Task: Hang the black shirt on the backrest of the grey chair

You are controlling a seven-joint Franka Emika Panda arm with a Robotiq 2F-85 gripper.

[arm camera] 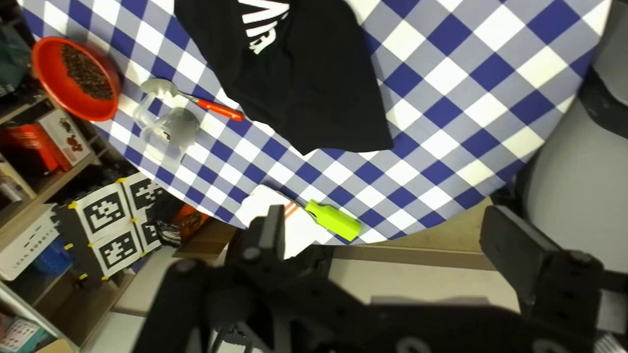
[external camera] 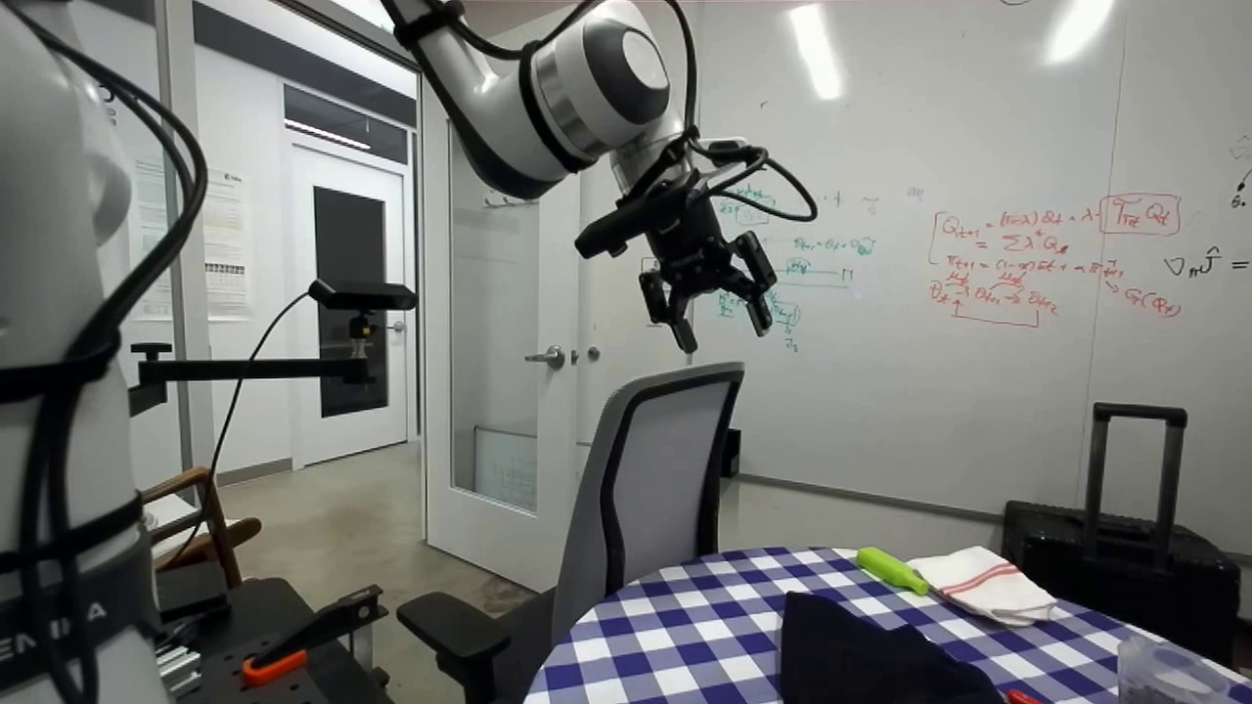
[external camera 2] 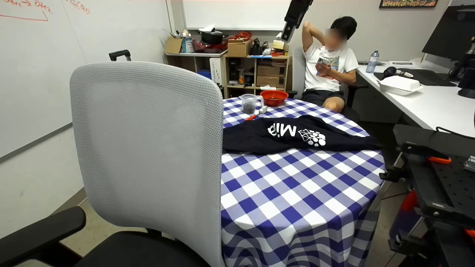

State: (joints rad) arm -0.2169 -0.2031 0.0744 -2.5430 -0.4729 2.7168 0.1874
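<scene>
The black shirt lies spread on the checkered table, seen in both exterior views [external camera: 861, 655] [external camera 2: 256, 141] and in the wrist view [arm camera: 314, 93]. Its white lettering and dotted graphic face up. The backrest hides one end of it in an exterior view. The grey chair stands at the table's edge with a bare backrest [external camera: 665, 469] [external camera 2: 148, 148]; part of it shows at the right of the wrist view [arm camera: 584, 206]. My gripper [external camera: 724, 330] hangs in the air, higher than the backrest top. Its fingers are wide apart with nothing between them, also in the wrist view [arm camera: 385, 228].
A green-handled tool [arm camera: 334, 220] and white cloth [arm camera: 294, 225] lie on the table [external camera 2: 289, 185]. A red bowl [external camera 2: 274, 98], clear cup [external camera 2: 248, 104] and red-handled spoon [arm camera: 216, 108] stand near the shirt. A person [external camera 2: 330, 66] sits behind. A black suitcase [external camera: 1125, 567] stands by the whiteboard.
</scene>
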